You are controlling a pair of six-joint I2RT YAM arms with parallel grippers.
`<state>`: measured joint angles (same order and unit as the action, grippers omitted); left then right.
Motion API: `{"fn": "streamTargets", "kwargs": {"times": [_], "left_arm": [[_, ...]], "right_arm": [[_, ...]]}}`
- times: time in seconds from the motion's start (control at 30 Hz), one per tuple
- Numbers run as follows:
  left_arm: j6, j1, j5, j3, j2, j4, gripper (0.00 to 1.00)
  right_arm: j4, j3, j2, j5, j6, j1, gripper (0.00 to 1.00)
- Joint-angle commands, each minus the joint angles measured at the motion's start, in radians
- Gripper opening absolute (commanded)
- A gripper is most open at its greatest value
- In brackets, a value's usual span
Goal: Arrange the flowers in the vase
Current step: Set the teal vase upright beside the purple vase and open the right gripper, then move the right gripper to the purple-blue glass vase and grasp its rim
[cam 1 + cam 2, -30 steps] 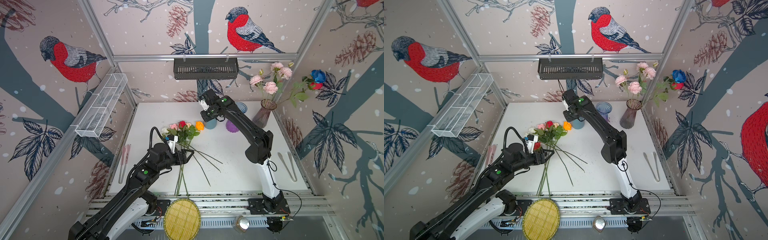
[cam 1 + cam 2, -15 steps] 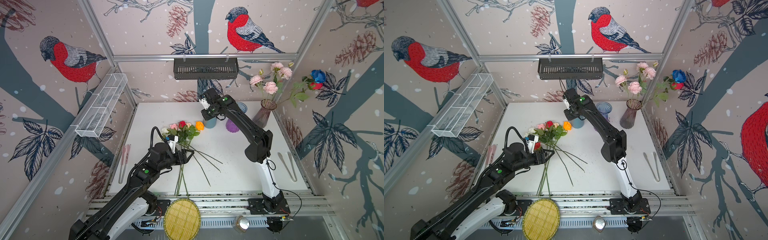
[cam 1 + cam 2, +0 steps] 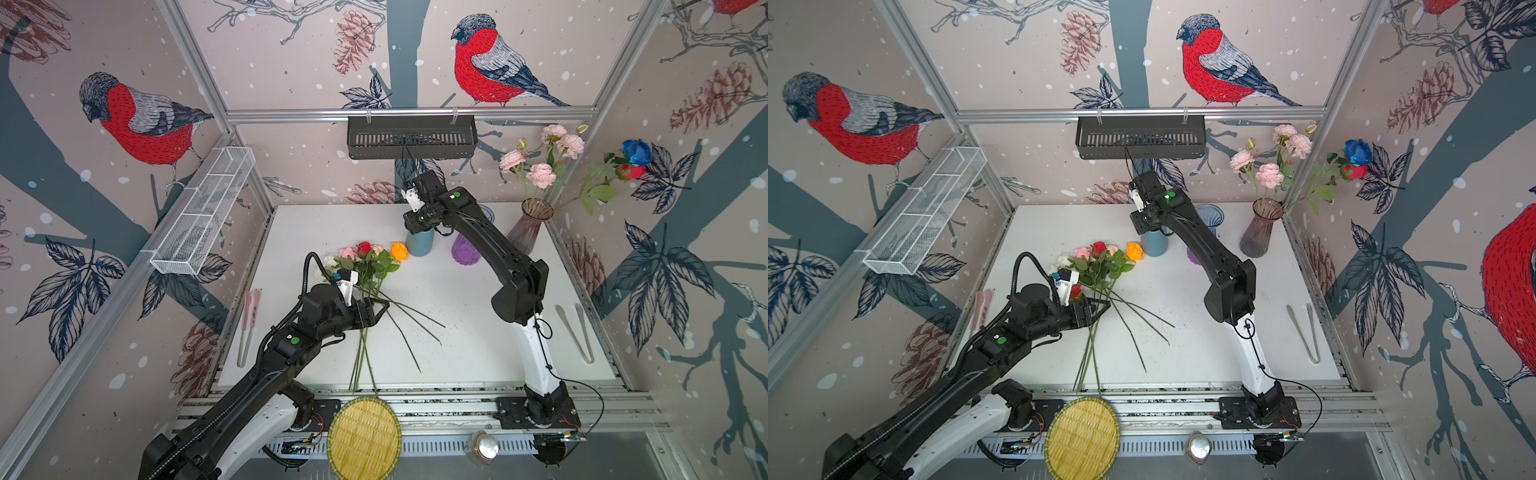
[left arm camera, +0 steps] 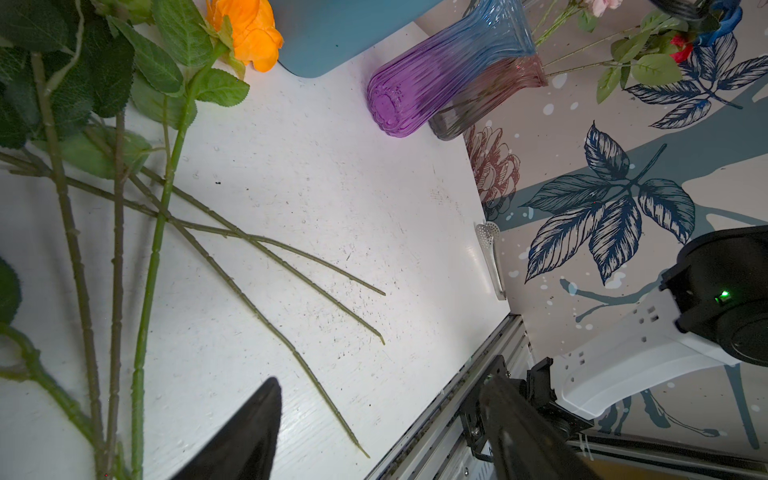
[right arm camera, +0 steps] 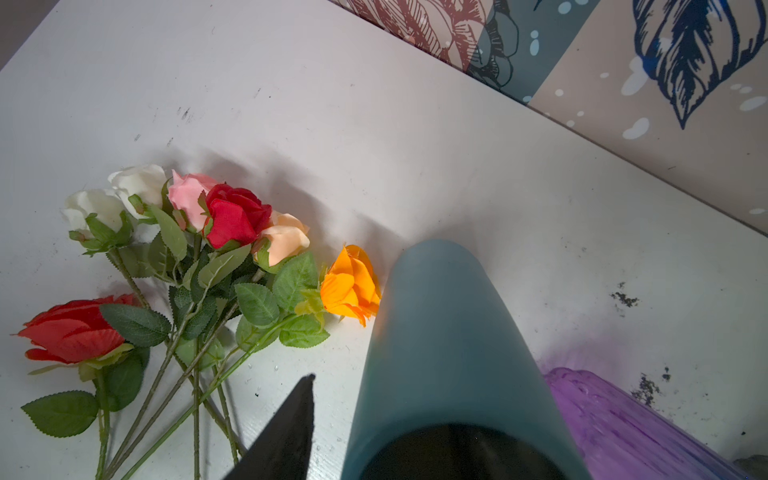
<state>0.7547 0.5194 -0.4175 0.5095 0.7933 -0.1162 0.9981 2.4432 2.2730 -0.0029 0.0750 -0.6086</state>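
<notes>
Right jaws have parted above the matte teal cylinder vase [image 5: 449,332]; left jaws gape empty above thin green stems [image 4: 148,291]. Fabric roses [image 3: 365,259], white, pink, red, peach and orange, lie fanned on the white bench [image 3: 478,353]; pink peonies [image 3: 540,174] stand in the ribbed smoky glass vase [image 3: 530,226].

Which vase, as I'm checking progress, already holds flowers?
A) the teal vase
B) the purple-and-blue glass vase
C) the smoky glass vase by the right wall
C: pink flowers stand in the smoky glass vase, while the other roses lie on the table.
</notes>
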Motion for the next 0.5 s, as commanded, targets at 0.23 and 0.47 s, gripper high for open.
{"fn": "streamTargets", "kwargs": {"times": [0.23, 0.47], "left_arm": [[0.0, -0.004, 0.007, 0.034, 0.021, 0.03, 0.77], [0.011, -0.004, 0.01, 0.035, 0.028, 0.035, 0.77]], "right_arm": [[-0.048, 0.008, -0.037, -0.025, -0.022, 0.028, 0.63], [-0.053, 0.011, -0.045, -0.049, -0.025, 0.043, 0.63]]}}
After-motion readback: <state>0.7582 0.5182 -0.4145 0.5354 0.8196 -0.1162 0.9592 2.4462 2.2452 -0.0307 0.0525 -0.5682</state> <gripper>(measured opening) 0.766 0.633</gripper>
